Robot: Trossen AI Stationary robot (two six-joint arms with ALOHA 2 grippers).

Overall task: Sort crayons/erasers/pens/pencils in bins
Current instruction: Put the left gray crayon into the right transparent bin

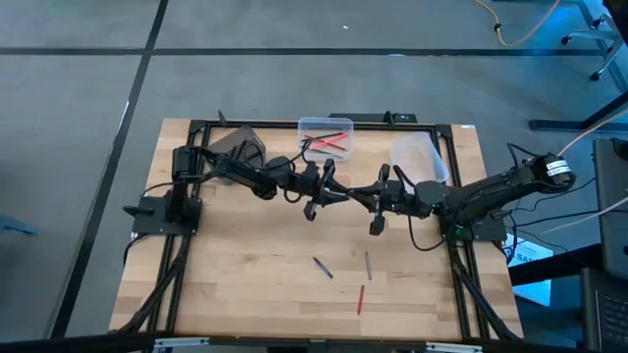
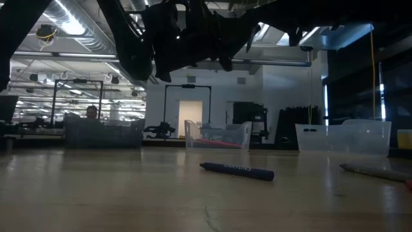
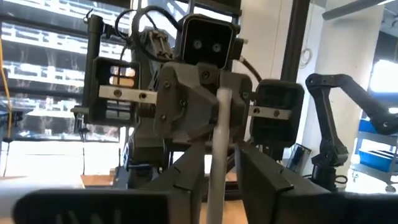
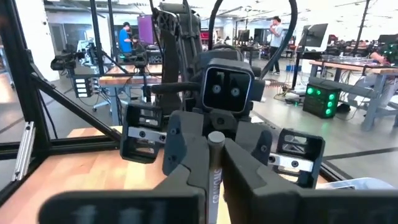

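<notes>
My two grippers meet tip to tip above the table's middle, well clear of the wood. My right gripper [image 1: 365, 196] is shut on a grey crayon [image 4: 214, 171] with lettering on its wrapper. My left gripper [image 1: 334, 192] faces it. Its fingers stand on either side of the same pale stick [image 3: 216, 155], with a narrow gap showing beside the stick. A dark blue crayon [image 1: 323, 267], a grey stick [image 1: 368, 265] and a red stick [image 1: 360, 299] lie flat on the table nearer the front edge. The blue crayon also shows in the low view [image 2: 237, 171]. My right gripper pinches the grey crayon's wrapped sides [image 4: 213, 180] between its two fingers. The fingers are level, come from the table's right and lie across the crayon. The crayon is upright and lifted clear, and its round free end [image 4: 216, 138] points up.
Three bins stand along the far edge: a dark grey one [image 1: 240, 145] at the left, a clear one [image 1: 326, 137] holding red and pink sticks in the middle, and a whitish one [image 1: 420, 157] at the right. A black frame [image 1: 196, 127] borders the table. People show in the room beyond.
</notes>
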